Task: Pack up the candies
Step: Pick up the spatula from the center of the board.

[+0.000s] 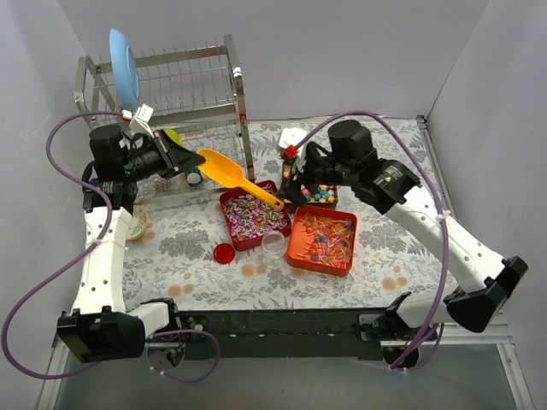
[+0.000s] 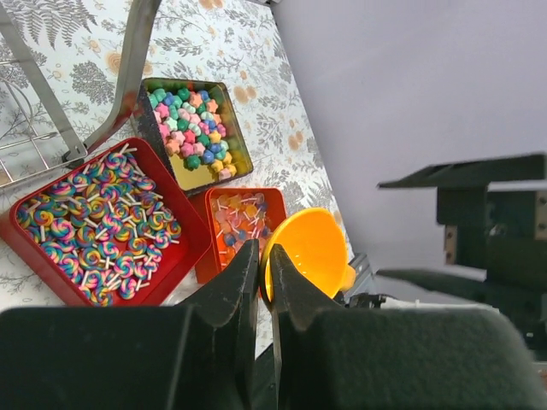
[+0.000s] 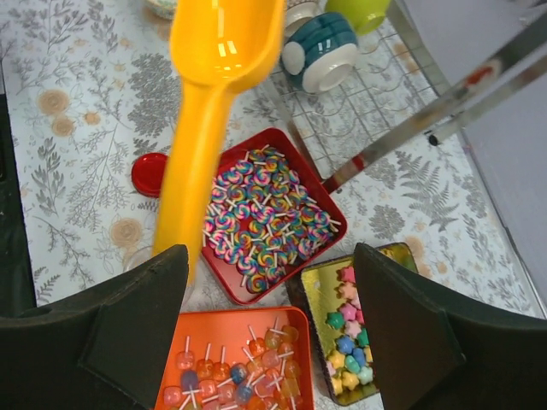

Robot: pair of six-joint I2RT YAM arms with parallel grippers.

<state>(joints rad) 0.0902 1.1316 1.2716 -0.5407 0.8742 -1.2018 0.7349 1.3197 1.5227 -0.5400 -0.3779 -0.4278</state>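
Three open trays hold candies: striped swirl lollipops in a red tray (image 1: 252,218) (image 2: 94,218) (image 3: 265,213), shiny reddish ones in an orange tray (image 1: 323,239) (image 3: 235,363), and pastel star pieces in a gold tin (image 1: 320,195) (image 2: 192,128) (image 3: 355,342). My left gripper (image 1: 195,159) (image 2: 263,256) is shut on the bowl rim of the yellow scoop (image 1: 224,169) (image 2: 312,248) (image 3: 218,77) and holds it in the air above the table. The scoop's handle points toward my right gripper (image 1: 299,184) (image 3: 269,256). That gripper is open and empty, hovering over the trays.
A clear cup (image 1: 273,245) and a round red lid (image 1: 224,253) (image 3: 151,173) sit in front of the red tray. A wire dish rack (image 1: 171,94) with a blue plate (image 1: 124,64) and cups (image 3: 320,51) stands at the back left.
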